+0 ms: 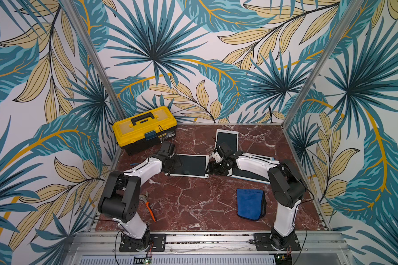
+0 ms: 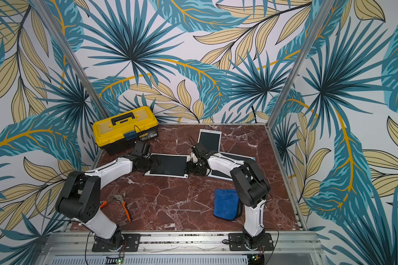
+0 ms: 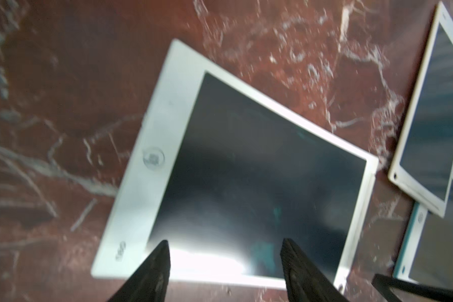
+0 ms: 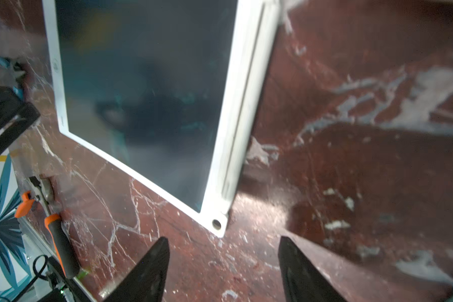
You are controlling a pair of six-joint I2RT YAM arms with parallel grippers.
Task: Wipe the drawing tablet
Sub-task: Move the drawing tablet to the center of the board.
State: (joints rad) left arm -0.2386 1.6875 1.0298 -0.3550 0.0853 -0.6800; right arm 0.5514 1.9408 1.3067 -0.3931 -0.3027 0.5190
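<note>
Left gripper (image 3: 224, 244) spread over drawing tablet (image 3: 259, 170) (logo blurred, unreadable), right gripper (image 4: 221, 239) spread, empty

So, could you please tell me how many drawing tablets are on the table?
3. The middle tablet lies mid-table; the back tablet sits near the rear wall; the right tablet is partly covered by the right arm, which could hide more.

So on the table (image 1: 193, 206): the toolbox (image 1: 145, 128) sits in the back left corner. The middle tablet (image 1: 191, 167) lies flat mid-table. A second tablet (image 1: 226, 140) is behind it and a bit to the right (near the back edge). A third tablet (image 1: 248, 177) is just right of the middle one, partly under the right arm (image 1: 253, 161). The cloth (image 1: 251, 204) is front right and the pliers (image 1: 151, 208) front left, well apart.
</note>
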